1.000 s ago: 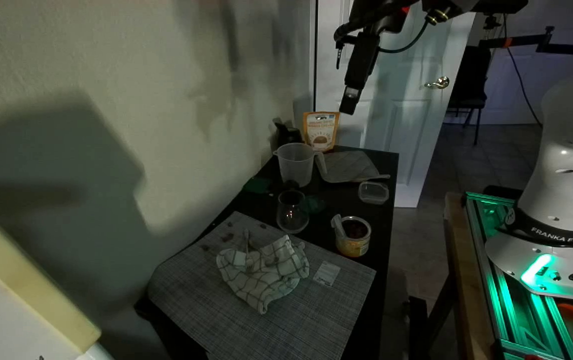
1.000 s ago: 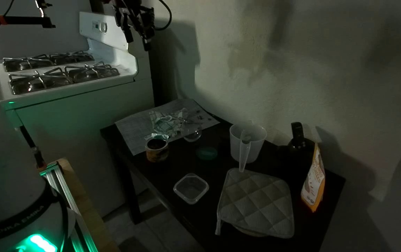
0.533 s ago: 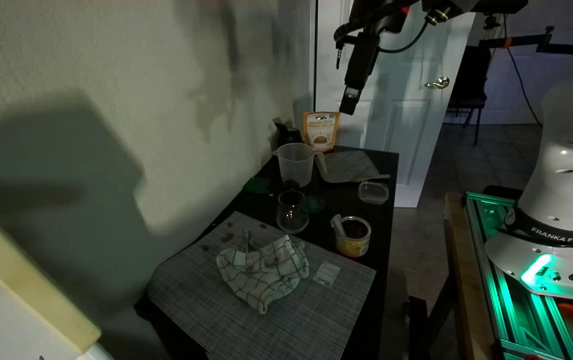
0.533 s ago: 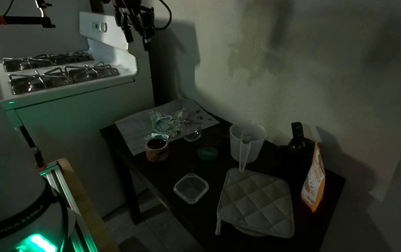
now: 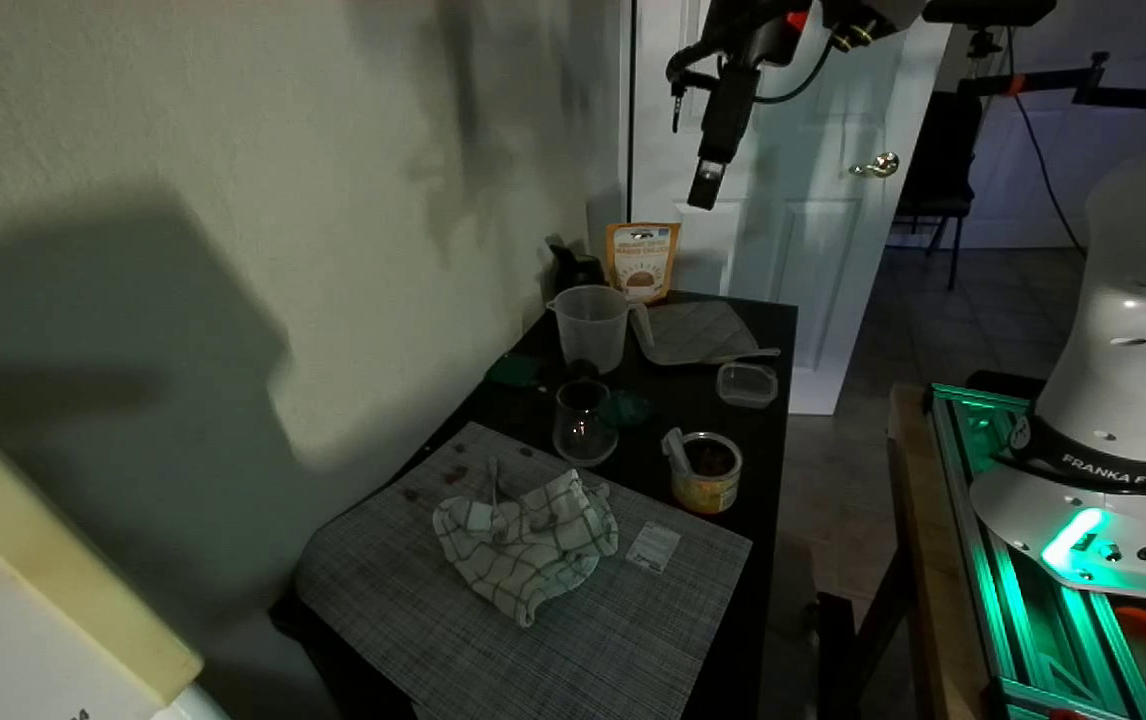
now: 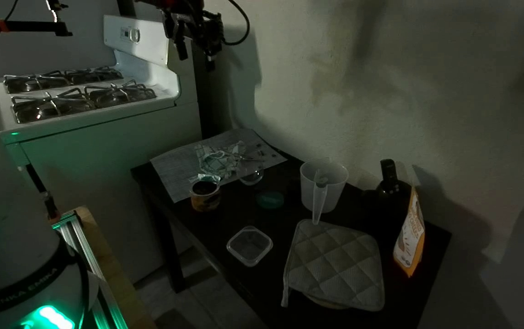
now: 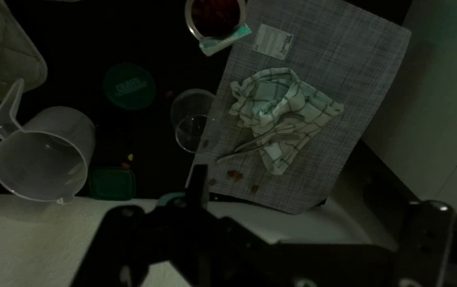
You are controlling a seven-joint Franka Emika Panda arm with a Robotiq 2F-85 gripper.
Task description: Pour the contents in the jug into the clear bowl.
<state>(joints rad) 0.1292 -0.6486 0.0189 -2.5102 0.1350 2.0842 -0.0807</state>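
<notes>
The jug (image 5: 588,330), a translucent pitcher with a long handle, stands upright near the wall. In the wrist view the jug (image 7: 67,121) shows its open mouth, with pale streaks inside near the spout; I cannot tell what they are. A low, see-through square container with a pale rim, best fitting the clear bowl (image 6: 249,246), rests by the table's edge. It is outside the wrist view. High above the table, beyond the jug in an exterior view, my gripper (image 6: 196,60) hangs open and holds nothing. One of its fingers (image 7: 197,183) reaches over the mat in the wrist view.
A clear glass (image 5: 585,435) and an opened can (image 5: 705,490) stand between jug and grey placemat (image 5: 593,650). On the mat lies a checked cloth (image 5: 533,560) with forks. A quilted pot holder (image 6: 335,267), dark kettle (image 6: 387,194) and orange pouch (image 6: 410,235) flank the jug.
Over the last half second the gripper has shifted right in an exterior view. It stays open. Nothing on the table has moved.
</notes>
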